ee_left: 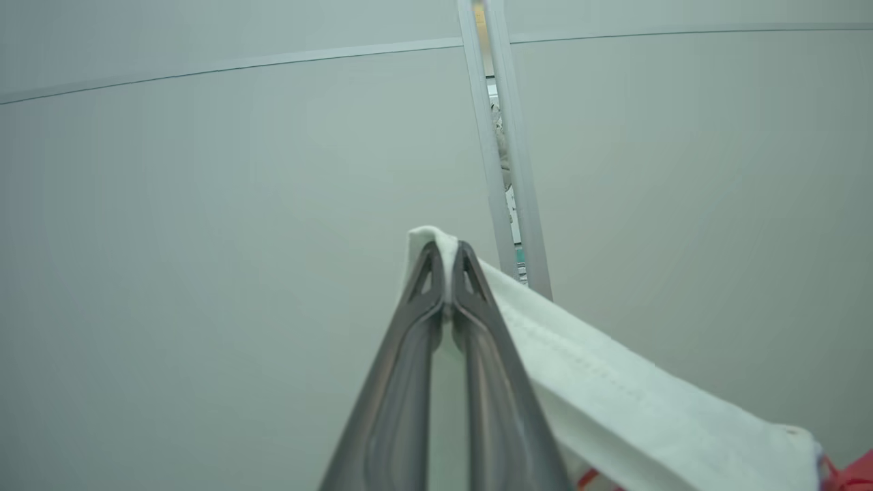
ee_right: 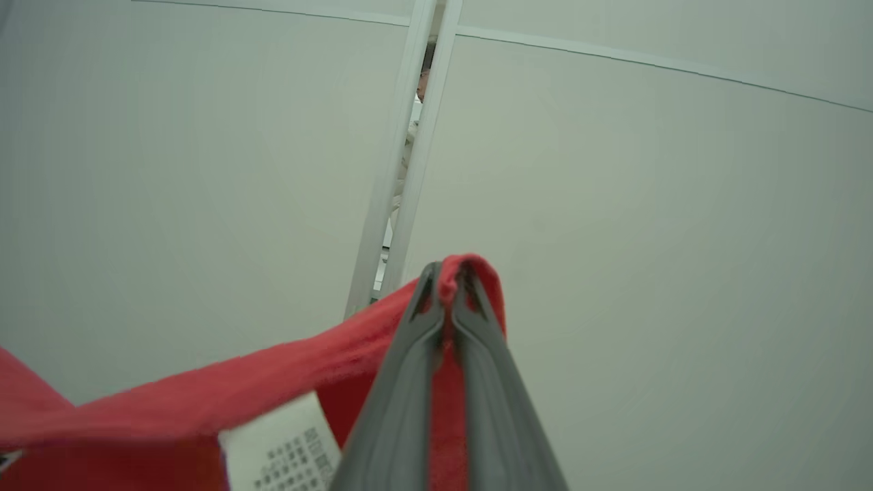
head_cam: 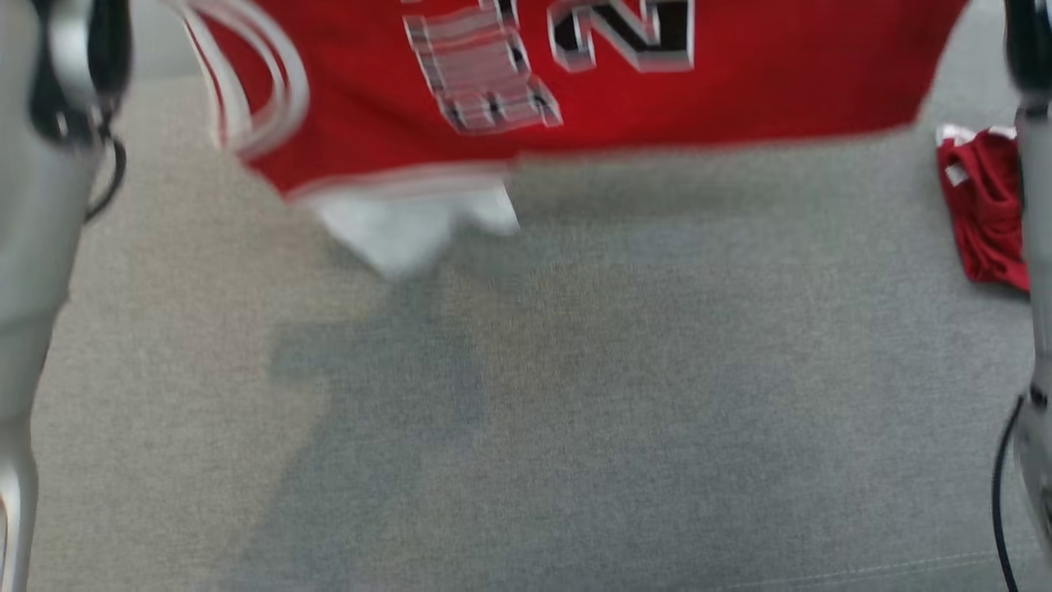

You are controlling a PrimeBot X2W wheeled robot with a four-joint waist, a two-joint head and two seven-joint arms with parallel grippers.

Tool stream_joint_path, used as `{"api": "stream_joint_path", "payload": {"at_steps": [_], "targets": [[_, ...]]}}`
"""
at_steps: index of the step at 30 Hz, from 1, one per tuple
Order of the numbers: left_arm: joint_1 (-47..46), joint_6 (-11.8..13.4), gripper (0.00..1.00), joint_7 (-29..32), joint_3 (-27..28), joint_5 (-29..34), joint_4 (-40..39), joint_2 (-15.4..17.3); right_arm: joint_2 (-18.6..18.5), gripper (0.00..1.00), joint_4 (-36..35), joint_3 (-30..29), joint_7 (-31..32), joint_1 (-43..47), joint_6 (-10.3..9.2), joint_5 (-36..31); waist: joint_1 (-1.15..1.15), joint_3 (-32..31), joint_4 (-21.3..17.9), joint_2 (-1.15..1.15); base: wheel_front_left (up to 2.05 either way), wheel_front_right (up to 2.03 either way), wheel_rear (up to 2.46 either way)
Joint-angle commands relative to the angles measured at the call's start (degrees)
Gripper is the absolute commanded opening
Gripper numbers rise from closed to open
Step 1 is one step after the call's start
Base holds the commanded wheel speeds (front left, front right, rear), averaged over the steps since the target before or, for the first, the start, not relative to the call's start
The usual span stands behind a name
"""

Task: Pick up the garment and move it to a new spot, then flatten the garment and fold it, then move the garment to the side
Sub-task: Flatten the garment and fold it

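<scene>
The garment (head_cam: 740, 74), a red jersey with black-and-white lettering, hangs blurred across 12 o'clock in the head view. A white part (head_cam: 411, 226) dangles from its lower edge towards 11. Below it lies the table (head_cam: 575, 427), covered in grey woven cloth, with a soft shadow at the centre. A second red cloth (head_cam: 982, 214) lies crumpled on it at 3 o'clock, by the right arm (head_cam: 1037, 247). The left arm (head_cam: 33, 247) stands at 9.

The left gripper (ee_left: 447, 252) is clamped on the garment's white hem (ee_left: 614, 395), which runs off to 4 o'clock. The right gripper (ee_right: 448, 273) pinches a red fold, the cloth trailing to 8 o'clock with a printed label (ee_right: 279, 447) at 7.

Behind both stand pale wall panels (ee_left: 204, 204). A narrow upright gap (ee_left: 503, 157) opens at 12 o'clock, with a person (ee_right: 409, 143) partly visible through it.
</scene>
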Motion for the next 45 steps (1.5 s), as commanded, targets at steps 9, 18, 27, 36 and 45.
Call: {"api": "stream_joint_path", "payload": {"at_steps": [9, 18, 27, 36, 45], "targets": [[-10.9, -3.8, 0.0, -11.2, 1.8, 0.5, 18.3, -7.5, 4.5, 0.0, 23.6, -2.6, -9.9, -15.1, -0.09, -11.6, 0.0, 17.3, 3.1, 0.0, 0.0, 0.0, 0.0], [-3.0, -5.2, 0.0, -11.7, 6.9, 0.9, 20.9, -11.3, 6.9, 0.0, 24.0, -4.2, -10.3, -8.5, -0.1, -12.4, 0.0, 24.6, 3.6, 0.0, 0.0, 0.0, 0.0], [9.7, -7.4, 0.0, -11.8, 13.5, 3.8, 15.5, -14.0, 8.5, 0.0, 19.3, -6.8, -10.3, 2.2, -0.09, -7.5, 0.0, 21.7, 2.6, 0.0, 0.0, 0.0, 0.0], [27.4, -9.8, 0.0, -11.8, 17.8, 5.4, 7.9, -16.3, 9.5, 0.0, 14.8, -8.8, -10.3, 14.6, -0.09, -3.3, 0.0, 14.9, 3.0, 0.0, 0.0, 0.0, 0.0], [46.9, -10.5, 0.0, -11.7, 21.0, 6.9, -1.8, -18.9, 10.6, 0.0, 9.2, -7.4, -10.3, 29.1, -0.1, 1.3, 0.0, 6.5, 2.8, 0.0, 0.0, 0.0, 0.0]]}}
